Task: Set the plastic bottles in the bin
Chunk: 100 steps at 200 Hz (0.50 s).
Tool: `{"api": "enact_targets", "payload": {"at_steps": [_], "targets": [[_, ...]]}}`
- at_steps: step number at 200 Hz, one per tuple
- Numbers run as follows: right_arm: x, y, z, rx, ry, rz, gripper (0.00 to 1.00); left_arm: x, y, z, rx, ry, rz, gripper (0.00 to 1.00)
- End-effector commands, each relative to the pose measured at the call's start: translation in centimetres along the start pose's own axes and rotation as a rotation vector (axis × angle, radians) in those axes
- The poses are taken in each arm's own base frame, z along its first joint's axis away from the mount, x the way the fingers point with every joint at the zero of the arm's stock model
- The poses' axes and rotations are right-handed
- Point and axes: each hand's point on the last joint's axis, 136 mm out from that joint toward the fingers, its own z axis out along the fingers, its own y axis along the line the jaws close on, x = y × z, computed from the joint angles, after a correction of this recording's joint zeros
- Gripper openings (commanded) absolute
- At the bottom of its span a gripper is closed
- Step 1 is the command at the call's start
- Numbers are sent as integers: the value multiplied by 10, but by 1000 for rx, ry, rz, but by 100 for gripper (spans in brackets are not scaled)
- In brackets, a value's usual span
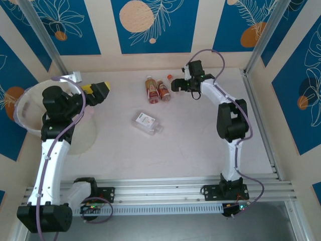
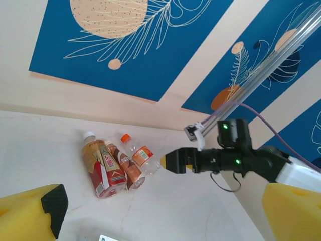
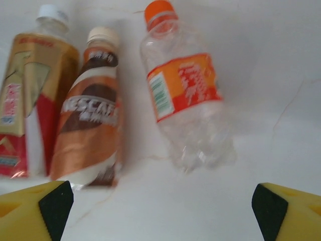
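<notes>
In the top view, the right gripper point(image 1: 176, 84) stands open just beside three plastic bottles point(image 1: 156, 90) lying at the far side of the table point(image 1: 200, 150). A fourth bottle point(image 1: 146, 123) lies alone near the middle, and the bin point(image 1: 83, 138) is at the left. The left gripper point(image 1: 103, 89) hangs near the bin. In the left wrist view, its yellow fingers point(image 2: 30, 213) are wide apart and hold nothing. In the right wrist view, the orange-label bottle point(image 3: 188, 105) lies ahead of the spread, empty fingers point(image 3: 35, 208), a little apart from the brown bottle point(image 3: 95, 125). A good grasp would probably close across its labelled middle without pushing the neighbour.
</notes>
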Motion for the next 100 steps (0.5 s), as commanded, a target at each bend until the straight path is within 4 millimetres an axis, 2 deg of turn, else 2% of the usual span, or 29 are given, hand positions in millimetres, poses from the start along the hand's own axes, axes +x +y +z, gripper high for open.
{"api": "enact_targets", "payload": {"at_steps": [1, 42, 59, 100], "targets": [[7, -9, 9, -7, 112, -167, 94, 1, -12, -7, 34, -3, 52, 100], [7, -16, 46, 26, 177, -292, 92, 6, -7, -6, 19, 8, 42, 100], [10, -18, 56, 35, 198, -321, 84, 7, -6, -5, 19, 14, 37, 100], [25, -8, 75, 25, 237, -387, 83, 9, -2, -1, 12, 24, 27, 100]]}}
